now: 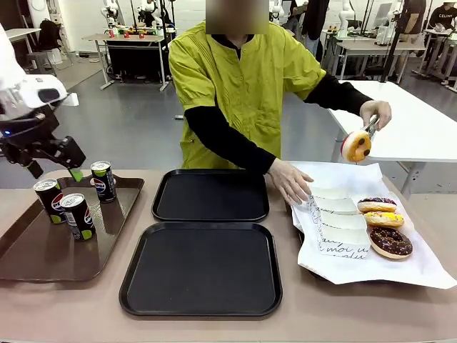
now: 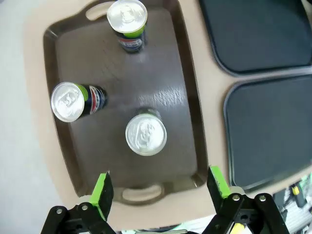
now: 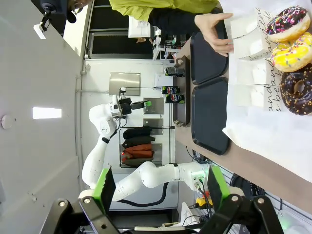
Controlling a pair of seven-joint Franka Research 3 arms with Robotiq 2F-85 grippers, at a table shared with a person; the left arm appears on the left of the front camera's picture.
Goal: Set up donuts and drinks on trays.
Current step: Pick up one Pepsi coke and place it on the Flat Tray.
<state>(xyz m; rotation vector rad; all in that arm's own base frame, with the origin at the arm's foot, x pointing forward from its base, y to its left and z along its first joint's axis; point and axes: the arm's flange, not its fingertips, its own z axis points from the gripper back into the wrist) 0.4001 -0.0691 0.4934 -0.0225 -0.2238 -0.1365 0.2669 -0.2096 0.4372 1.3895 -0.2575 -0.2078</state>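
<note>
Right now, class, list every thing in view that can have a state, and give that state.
Left pincer: open, empty.
Right pincer: open, empty.
Cans: three, upright on brown tray.
Black trays: both bare.
Donuts: three, lying on white paper.
Fourth donut: held in person's tongs.

Long brown plastic tray (image 1: 36,250) sat on tan worktop's (image 1: 321,321) left side; crumpled white paper sheet (image 1: 414,268) lay right; metal tongs (image 1: 372,127) above it.

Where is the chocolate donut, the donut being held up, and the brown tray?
chocolate donut (image 1: 378,241): front view, dark icing left of the hole.
held-up donut (image 1: 350,145): front view, its ring left of the hole.
brown tray (image 1: 36,254): front view, bare floor at its near end.
</note>
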